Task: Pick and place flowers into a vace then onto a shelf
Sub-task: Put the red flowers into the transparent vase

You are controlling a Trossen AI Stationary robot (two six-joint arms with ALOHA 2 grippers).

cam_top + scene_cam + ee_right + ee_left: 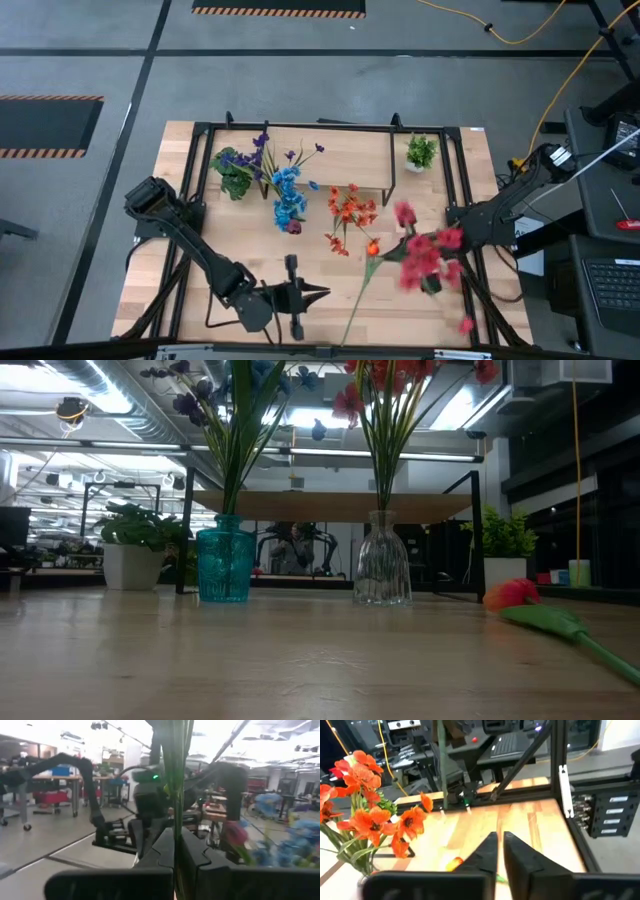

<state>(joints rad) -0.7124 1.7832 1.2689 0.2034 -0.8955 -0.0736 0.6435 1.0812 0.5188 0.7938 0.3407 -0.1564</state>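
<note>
My right gripper [432,282] is shut on a spray of red flowers [430,255] over the table's right side. An orange bud [372,247] lies on the table, its green stem [355,310] running toward the near edge. My left gripper [312,294] hangs shut and empty near the front edge, just left of that stem. A blue vase [224,565] with blue and purple flowers and a clear vase [381,572] with orange flowers [370,815] stand on the table in front of the shelf [340,506]. My right gripper pinches the spray's green stems [176,815] between its two fingers. The fingers come in about level and lie across the stems. The stems stand roughly upright, with the red blooms [405,213] above the gripper. No part of the spray shows at table height.
Two small potted plants stand at the back, one left [234,172] and one right [421,152]. The shelf's black legs [390,165] rise behind the vases. Bare wood [200,200] lies left of the vases.
</note>
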